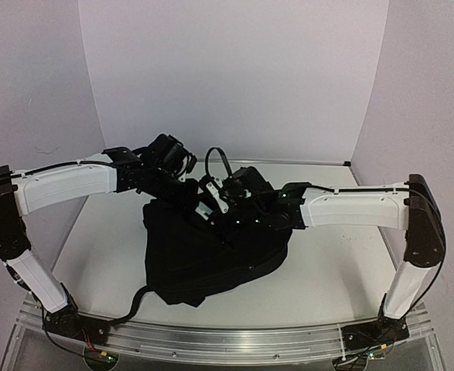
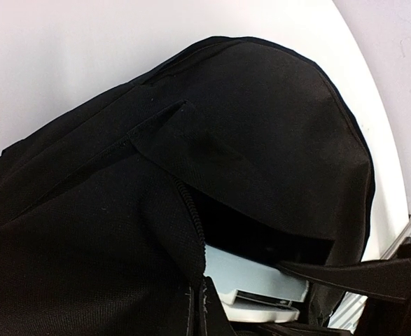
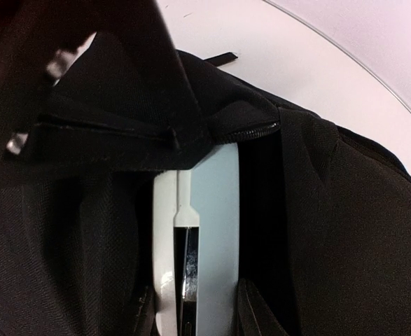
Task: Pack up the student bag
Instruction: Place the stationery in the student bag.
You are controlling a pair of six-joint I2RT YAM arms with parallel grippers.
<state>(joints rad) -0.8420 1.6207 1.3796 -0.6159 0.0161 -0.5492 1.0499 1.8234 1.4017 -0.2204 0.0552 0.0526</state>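
Student bag (image 1: 203,259) lies slumped at centre of the desk (image 1: 327,270) in the overhead view, its mouth toward the top of the frame, where both my arms meet. My left end effector (image 1: 186,179) is closed tight at the bag's upper left edge. I judge it is there to keep the mouth lifted, but I cannot tell whether fabric is actually pinched. My right end effector (image 1: 225,202) is narrowed, seemingly gripping a white slab (image 3: 205,210) that runs up from the bottom middle of the right wrist frame. The slab's far end has passed under the zipper (image 3: 258,131) edge into the dark interior. It is held edge-on, probably so it slips through the slit. In the left wrist view it shows low in the opening. Risk: the flap sagging onto it.
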